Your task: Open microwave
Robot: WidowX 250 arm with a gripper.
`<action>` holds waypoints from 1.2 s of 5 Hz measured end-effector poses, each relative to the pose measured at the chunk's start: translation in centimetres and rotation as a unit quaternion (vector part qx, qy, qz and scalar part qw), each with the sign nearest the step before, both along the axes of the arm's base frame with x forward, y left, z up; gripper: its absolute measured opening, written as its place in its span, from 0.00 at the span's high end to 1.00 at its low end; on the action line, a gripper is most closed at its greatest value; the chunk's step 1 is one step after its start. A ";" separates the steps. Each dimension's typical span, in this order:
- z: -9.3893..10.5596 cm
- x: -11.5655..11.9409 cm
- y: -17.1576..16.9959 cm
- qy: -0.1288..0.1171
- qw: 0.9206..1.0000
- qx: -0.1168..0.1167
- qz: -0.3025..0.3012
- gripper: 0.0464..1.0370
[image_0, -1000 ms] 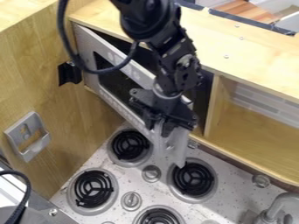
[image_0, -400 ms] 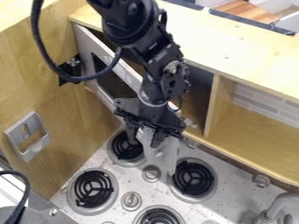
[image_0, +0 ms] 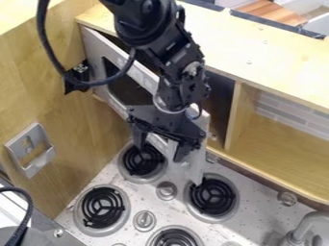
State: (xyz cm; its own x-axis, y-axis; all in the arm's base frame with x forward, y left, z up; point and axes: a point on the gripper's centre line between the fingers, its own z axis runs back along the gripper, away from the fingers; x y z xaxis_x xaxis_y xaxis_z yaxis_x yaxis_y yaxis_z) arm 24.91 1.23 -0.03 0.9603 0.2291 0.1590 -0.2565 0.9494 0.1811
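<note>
Wall: pale wooden panel (image_0: 83, 125) beside the door's hinged side.
Door: silver, dark-windowed microwave door (image_0: 95, 48), my task, partly open and slanting out above the stove.
Claw: my black two-finger claw (image_0: 160, 144) hangs at the door's free end, fingers spread, nothing clenched.
Burner: black coil burner (image_0: 213, 196) below; my fingertips should stay clear of it.
Opening: dark microwave interior (image_0: 220, 98). To widen it, I should press the door's inner side gently, following the hinge's arc.
</note>
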 end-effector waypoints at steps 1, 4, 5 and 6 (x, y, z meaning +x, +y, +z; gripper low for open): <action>1.7 0.5 -0.1 -0.017 1.000 0.006 0.003 0.04; 8.9 5.0 -1.2 -0.096 0.994 0.046 0.000 0.04; 8.3 8.3 -2.5 -0.104 0.993 0.029 -0.043 0.04; 7.0 10.0 -3.2 -0.098 0.993 0.008 -0.069 0.04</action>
State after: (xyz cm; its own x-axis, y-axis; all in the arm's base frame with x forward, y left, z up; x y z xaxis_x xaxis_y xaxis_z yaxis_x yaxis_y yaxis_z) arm 34.91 -1.99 6.94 0.9326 0.0927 0.3489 -0.1555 0.9754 0.1564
